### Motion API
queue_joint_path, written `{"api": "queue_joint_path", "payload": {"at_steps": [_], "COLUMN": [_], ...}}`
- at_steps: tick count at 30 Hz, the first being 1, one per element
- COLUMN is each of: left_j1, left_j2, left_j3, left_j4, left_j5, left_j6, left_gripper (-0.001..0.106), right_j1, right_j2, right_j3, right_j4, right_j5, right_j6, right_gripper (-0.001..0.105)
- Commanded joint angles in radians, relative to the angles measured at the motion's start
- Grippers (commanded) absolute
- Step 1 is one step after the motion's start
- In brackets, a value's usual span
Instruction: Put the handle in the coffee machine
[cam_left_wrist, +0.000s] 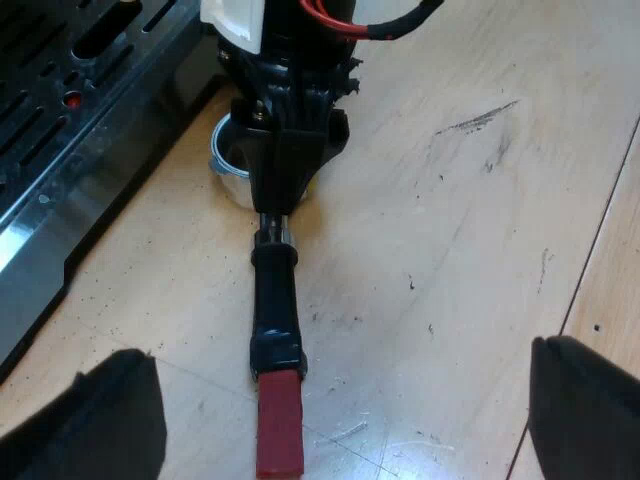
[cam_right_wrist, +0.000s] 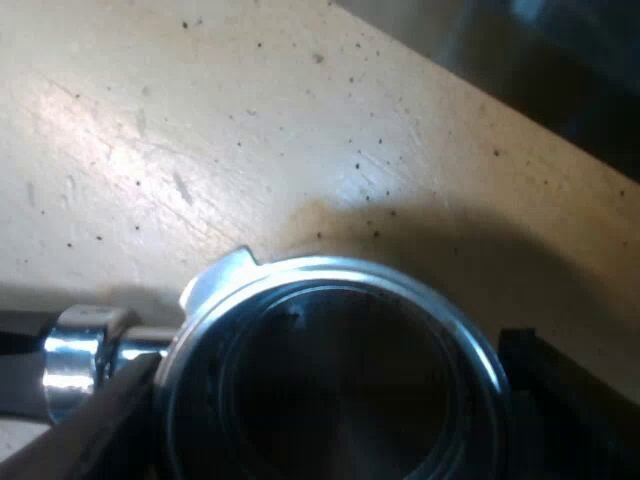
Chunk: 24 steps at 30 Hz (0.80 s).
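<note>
left gripper (cam_left_wrist: 340, 350): jaws wide open, empty
holder (cam_left_wrist: 277, 330): flat on the tabletop (cam_left_wrist: 450, 200), basket by the machine (cam_left_wrist: 60, 150), long axis pointing its red end at our left gripper
right gripper (cam_right_wrist: 320, 400): over the basket, nearer; we cannot tell its grip

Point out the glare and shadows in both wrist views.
Left wrist view: light glints off the steel edge of the espresso machine; the table is unevenly lit. Right wrist view: glare flares on the rim and chrome neck of the metal holder, a bright patch lies on the table, a shadow spreads beyond the rim.
</note>
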Motion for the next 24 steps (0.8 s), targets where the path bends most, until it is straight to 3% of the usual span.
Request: {"api": "queue_joint_path", "payload": {"at_steps": [1,12,24], "left_j1": [-0.001,-0.001,-0.001], "left_j2": [0.000,0.000,0.010], "left_j3": [-0.003,-0.003,0.004], "left_j4": [-0.006,-0.090,-0.090], "left_j5": [0.008,0.015,0.062], "left_j6": [-0.009,-0.008,0.074], "left_gripper": [0.075,0.075,0.075], "right_j1": [-0.004,-0.002,-0.002], "right_j2": [0.001,-0.138,-0.297], "right_j3": [-0.005,-0.005,-0.005], "right_j4": [0.015,0.157,0.239], "right_j5": [-0.008,-0.008,-0.008], "right_j6": [-0.002,0.113,0.203], "right_gripper": [0.000,0.000,0.000]}}
